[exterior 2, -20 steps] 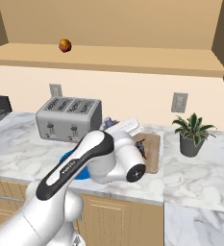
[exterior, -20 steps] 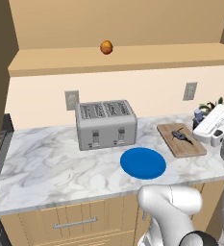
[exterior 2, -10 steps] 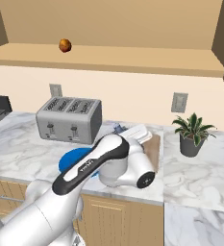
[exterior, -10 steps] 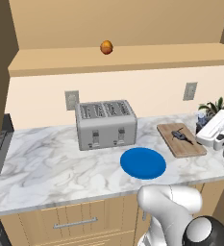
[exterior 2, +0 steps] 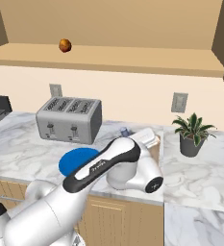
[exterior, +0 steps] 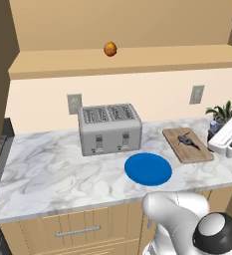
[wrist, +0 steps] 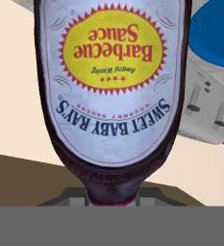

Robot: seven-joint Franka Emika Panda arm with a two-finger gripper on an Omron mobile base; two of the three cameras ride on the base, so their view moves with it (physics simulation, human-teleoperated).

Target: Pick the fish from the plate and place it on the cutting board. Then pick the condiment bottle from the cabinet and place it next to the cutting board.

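Arm farther right; condiment bottle (wrist: 112, 91) in tool's clamp.

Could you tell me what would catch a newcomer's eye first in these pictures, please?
First the condiment bottle, its Barbecue Sauce label upside down and very close in the hand view. Next, the bright blue plate lies bare on the marble counter in front of the toaster, with the fish on the cutting board to its right. An orange fruit sits alone on the cabinet shelf.

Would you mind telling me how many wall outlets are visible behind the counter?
2. One outlet sits on the wall just left of the toaster; the other outlet is further right, above the cutting board, beside the plant. The arm may hide more.
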